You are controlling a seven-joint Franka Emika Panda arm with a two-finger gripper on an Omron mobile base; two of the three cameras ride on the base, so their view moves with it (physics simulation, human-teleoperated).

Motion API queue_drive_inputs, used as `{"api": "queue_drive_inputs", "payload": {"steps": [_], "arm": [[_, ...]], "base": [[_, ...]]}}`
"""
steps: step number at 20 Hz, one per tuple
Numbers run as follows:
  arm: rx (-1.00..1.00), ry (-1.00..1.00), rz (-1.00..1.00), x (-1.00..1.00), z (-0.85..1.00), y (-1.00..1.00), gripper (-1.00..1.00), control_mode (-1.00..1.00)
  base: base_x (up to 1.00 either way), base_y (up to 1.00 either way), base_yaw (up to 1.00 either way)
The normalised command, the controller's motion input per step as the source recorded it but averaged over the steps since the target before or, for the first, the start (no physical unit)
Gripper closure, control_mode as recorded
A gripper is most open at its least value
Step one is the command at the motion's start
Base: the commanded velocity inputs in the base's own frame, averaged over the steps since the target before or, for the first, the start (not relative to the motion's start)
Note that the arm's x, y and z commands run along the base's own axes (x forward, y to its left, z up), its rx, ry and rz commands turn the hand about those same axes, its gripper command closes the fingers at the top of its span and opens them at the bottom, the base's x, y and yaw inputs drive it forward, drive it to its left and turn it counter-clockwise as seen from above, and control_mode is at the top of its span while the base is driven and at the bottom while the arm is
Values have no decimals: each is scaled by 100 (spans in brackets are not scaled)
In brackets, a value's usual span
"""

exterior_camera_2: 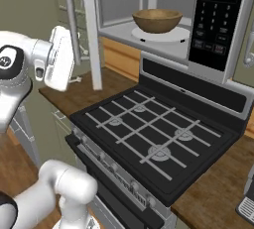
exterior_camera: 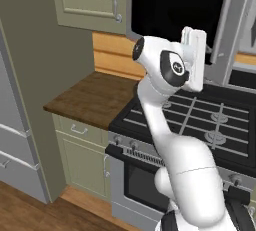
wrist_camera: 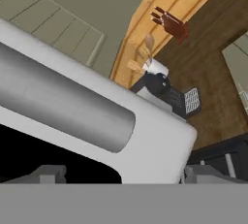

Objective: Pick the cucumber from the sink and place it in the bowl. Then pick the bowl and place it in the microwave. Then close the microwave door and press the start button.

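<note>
The microwave (exterior_camera_2: pixel 163 5) stands open above the stove. Inside it, the wooden bowl (exterior_camera_2: pixel 157 20) rests on the white turntable plate (exterior_camera_2: pixel 171 35). What lies in the bowl is hidden by its rim, so the cucumber is out of view, and so is the sink. The microwave door (exterior_camera: pixel 172 5) is swung out, and in the right base view it shows edge-on (exterior_camera_2: pixel 90 29). My white hand (exterior_camera_2: pixel 59 58) hovers just outside the door at its outer face. In the hand view, the door's grey handle (wrist_camera: pixel 68 104) and pale frame (wrist_camera: pixel 160 145) loom close. My gripper (wrist_camera: pixel 127 174) is open with nothing between its fingers.
A black stove (exterior_camera_2: pixel 154 134) with grates sits under the microwave. Wooden counter (exterior_camera: pixel 90 97) lies to its left, with green cabinets (exterior_camera: pixel 87 0) above. The control panel (exterior_camera_2: pixel 216 15) is on the microwave's right side. A dark appliance (wrist_camera: pixel 164 87) stands on the counter.
</note>
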Motion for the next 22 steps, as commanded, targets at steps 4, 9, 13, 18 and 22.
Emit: {"api": "queue_drive_inputs", "payload": {"steps": [4, 9, 13, 18, 22], "arm": [[14, 6, 6, 42, 8, -83, -100, -100], [10, 4, 7, 45, 1, -61, -100, -100], [2, 1, 11, 53, 0, -10, -100, -100], [7, 0, 22, 70, 0, -11, -100, -100], [13, -2, 26, 67, 0, -36, -100, -100]], "base": [[0, 0, 0], [0, 0, 0], [0, 0, 0], [0, 0, 0], [0, 0, 0]]}}
